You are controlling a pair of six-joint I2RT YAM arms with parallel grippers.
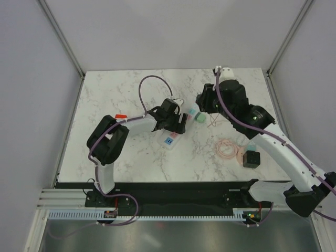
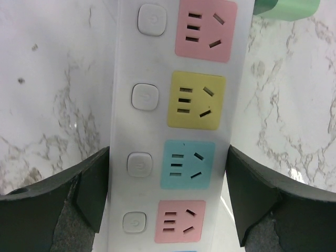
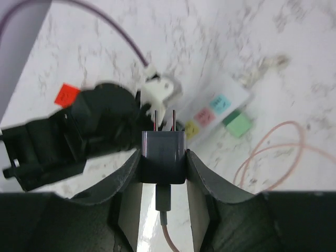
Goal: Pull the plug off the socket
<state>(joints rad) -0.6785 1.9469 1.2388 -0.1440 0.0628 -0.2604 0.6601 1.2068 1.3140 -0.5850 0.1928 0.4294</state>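
Observation:
The socket is a long white power strip with pink, yellow and teal outlets, lying on the marble table. My left gripper straddles it, one finger against each long side, shut on the strip. From above, the left gripper covers the socket's middle. The plug is a dark block with two bare prongs pointing forward, clear of the socket and raised above the table. My right gripper is shut on its sides, and a pinkish cable hangs from its underside.
A green block sits next to the strip's far end. A coil of pink cable and a black cube lie at the right. A small red tag lies just beyond the left forearm.

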